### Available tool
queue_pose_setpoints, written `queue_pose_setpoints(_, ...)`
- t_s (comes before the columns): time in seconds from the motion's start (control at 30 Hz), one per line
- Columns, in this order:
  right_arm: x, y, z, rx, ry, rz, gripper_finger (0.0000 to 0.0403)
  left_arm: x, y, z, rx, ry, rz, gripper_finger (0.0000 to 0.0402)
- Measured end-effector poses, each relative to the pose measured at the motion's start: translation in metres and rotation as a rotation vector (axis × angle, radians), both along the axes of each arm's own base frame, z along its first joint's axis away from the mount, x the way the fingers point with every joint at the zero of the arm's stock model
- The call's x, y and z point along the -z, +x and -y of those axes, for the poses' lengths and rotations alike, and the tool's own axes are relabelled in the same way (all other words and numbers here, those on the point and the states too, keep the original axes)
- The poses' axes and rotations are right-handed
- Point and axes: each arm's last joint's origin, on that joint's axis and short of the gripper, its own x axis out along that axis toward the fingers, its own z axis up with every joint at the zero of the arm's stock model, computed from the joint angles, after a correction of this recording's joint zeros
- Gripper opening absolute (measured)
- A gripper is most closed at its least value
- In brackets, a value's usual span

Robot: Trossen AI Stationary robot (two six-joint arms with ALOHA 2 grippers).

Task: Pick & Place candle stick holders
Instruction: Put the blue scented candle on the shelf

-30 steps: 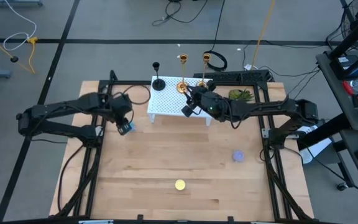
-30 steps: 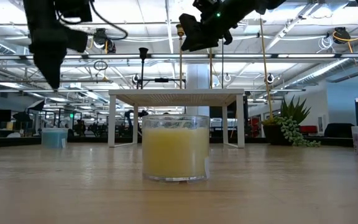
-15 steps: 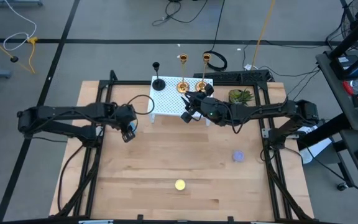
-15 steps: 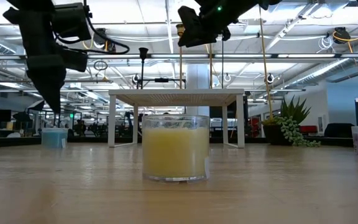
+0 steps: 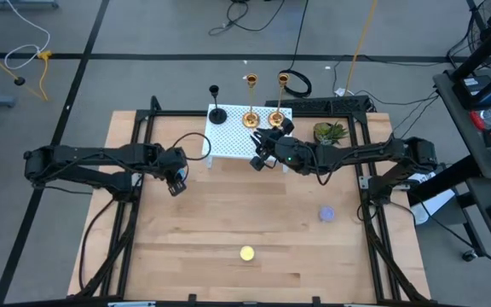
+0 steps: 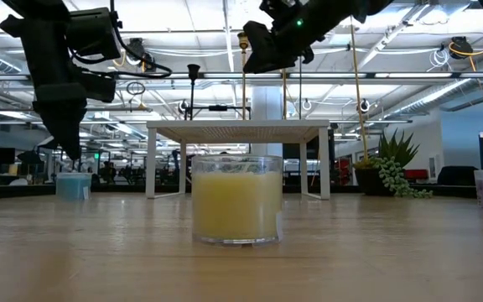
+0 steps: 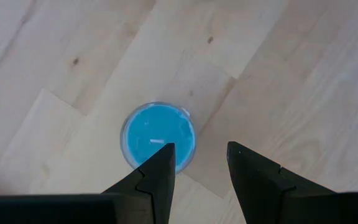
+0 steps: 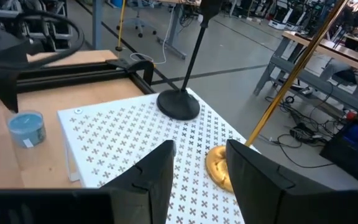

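Three candle stick holders stand by their round bases on the white perforated rack at the table's far side: a black one and two gold ones. In the right wrist view the black base and one gold base show. My right gripper hovers open over the rack's near edge, just short of the gold holders. My left gripper is open and points down over a small blue candle, touching nothing.
A yellow candle sits near the table's front edge and a purple one at the right. A potted plant stands right of the rack. Black frame rails run along both table sides. Bare wood lies in the middle.
My left gripper has moved toward the table's near edge and a little right, and has come down over the blue candle, staying open. My right gripper has shifted slightly toward the near edge of the rack.
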Motion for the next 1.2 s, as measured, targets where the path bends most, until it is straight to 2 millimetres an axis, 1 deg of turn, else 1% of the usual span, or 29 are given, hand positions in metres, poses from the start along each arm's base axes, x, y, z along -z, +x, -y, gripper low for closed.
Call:
queue_pose_setpoints(0.3,0.002,-0.001,0.0,0.0,0.001,-0.006,0.0144,0.003,0.003,0.002,0.055,-0.008,-0.023,0.0152)
queue_pose_setpoints(0.67,0.001,0.0,0.0,-0.002,0.0,0.009,0.0143,0.028,0.018,0.005,0.106,-0.044,-0.163,0.0152)
queue_pose_setpoints(0.83,0.001,0.0,0.0,-0.003,0.0,0.013,0.0145,0.031,0.021,0.004,0.101,-0.037,-0.189,0.0147)
queue_pose_setpoints(0.93,0.0,0.0,0.0,-0.003,-0.001,0.017,0.0145,0.032,0.02,0.004,0.099,-0.034,-0.194,0.0118)
queue_pose_setpoints(1.13,0.0,0.0,0.0,-0.003,-0.002,0.016,0.0146,0.031,0.02,0.004,0.093,-0.032,-0.183,0.002)
queue_pose_setpoints(1.2,0.0,0.0,0.0,-0.004,-0.002,0.016,0.0146,0.03,0.021,0.004,0.083,-0.038,-0.18,0.001)
